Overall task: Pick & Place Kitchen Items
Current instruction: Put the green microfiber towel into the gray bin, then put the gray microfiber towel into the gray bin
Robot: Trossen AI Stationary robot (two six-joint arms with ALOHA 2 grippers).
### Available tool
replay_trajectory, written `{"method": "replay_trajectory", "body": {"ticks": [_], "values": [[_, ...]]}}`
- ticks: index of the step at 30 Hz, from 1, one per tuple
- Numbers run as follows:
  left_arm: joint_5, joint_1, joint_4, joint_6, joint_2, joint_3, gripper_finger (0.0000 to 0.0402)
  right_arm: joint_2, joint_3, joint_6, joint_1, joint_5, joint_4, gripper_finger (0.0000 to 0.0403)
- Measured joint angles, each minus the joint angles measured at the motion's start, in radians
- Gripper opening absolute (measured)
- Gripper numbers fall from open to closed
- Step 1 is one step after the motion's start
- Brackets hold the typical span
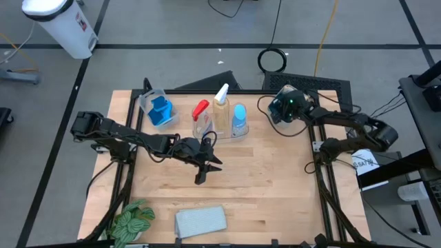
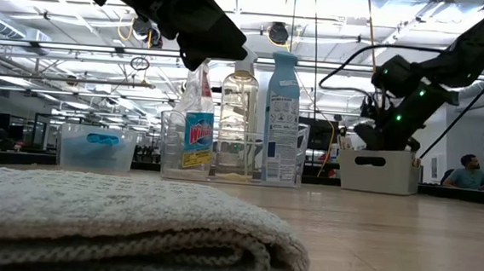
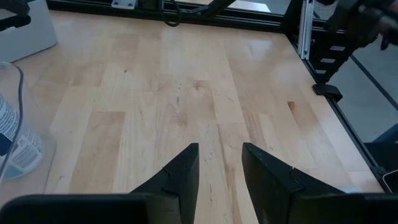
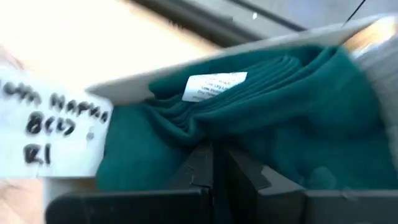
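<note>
My left gripper (image 1: 207, 169) is open and empty above the bare wood at the table's middle; its fingers stand apart in the left wrist view (image 3: 221, 152). My right gripper (image 1: 281, 109) is at the far right, over a grey tub (image 2: 380, 171) holding a folded teal cloth (image 4: 280, 124); its fingers (image 4: 219, 155) stand shut just over the cloth. A red-trigger bottle (image 1: 200, 110), a white-trigger bottle (image 1: 221, 96) and a blue-capped bottle (image 1: 239, 114) stand upright in a clear tub (image 2: 173, 148). A blue sponge (image 1: 160, 110) lies in another clear tub. A grey folded towel (image 1: 200, 220) lies at the near edge. My right gripper's shut fingers point down into the grey tub at the folds of the teal cloth (image 4: 205, 124). I cannot tell whether they touch the cloth or have any of it between them.
A green leafy plant (image 1: 131, 222) stands at the near left corner. The grey tub bears a handwritten label (image 4: 56, 124). Bare wood lies between the bottles and the towel. A person (image 2: 470, 173) sits in the room beyond the table.
</note>
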Motion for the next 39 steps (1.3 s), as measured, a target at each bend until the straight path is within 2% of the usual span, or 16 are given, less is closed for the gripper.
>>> {"method": "replay_trajectory", "body": {"ticks": [8, 12, 15, 17, 20, 27, 30, 35, 39], "values": [[0.000, 0.000, 0.000, 0.000, 0.000, 0.000, 0.0129, -0.182, 0.000, 0.002, 0.010, 0.001, -0.019, 0.0013], [0.013, -0.002, -0.005, -0.009, 0.000, 0.000, 0.0129, -0.274, 0.000, 0.008, 0.051, -0.005, -0.048, 0.0011], [0.061, -0.011, -0.037, -0.013, 0.000, 0.000, 0.0129, -0.337, 0.000, 0.029, 0.099, -0.072, -0.079, 0.0012], [0.143, -0.028, -0.080, 0.001, 0.000, 0.000, 0.0129, -0.375, 0.000, 0.070, 0.143, -0.121, -0.093, 0.0011], [0.266, -0.084, -0.159, 0.086, 0.000, 0.000, 0.0129, -0.414, 0.000, 0.132, 0.227, -0.164, -0.094, 0.0007], [0.264, -0.303, -0.351, 0.375, 0.017, 0.000, 0.0126, -0.440, 0.000, 0.190, 0.475, -0.179, -0.053, 0.0001], [0.252, -0.387, -0.348, 0.417, 0.043, 0.000, 0.0098, -0.434, 0.000, 0.191, 0.586, -0.127, -0.027, 0.0001], [0.246, -0.443, -0.337, 0.365, 0.125, 0.000, 0.0013, -0.411, 0.000, 0.161, 0.738, 0.069, 0.059, 0.0001], [0.246, -0.443, -0.288, 0.319, 0.206, 0.000, 0.0013, -0.406, 0.000, 0.133, 0.797, 0.091, 0.147, 0.0001]]}}
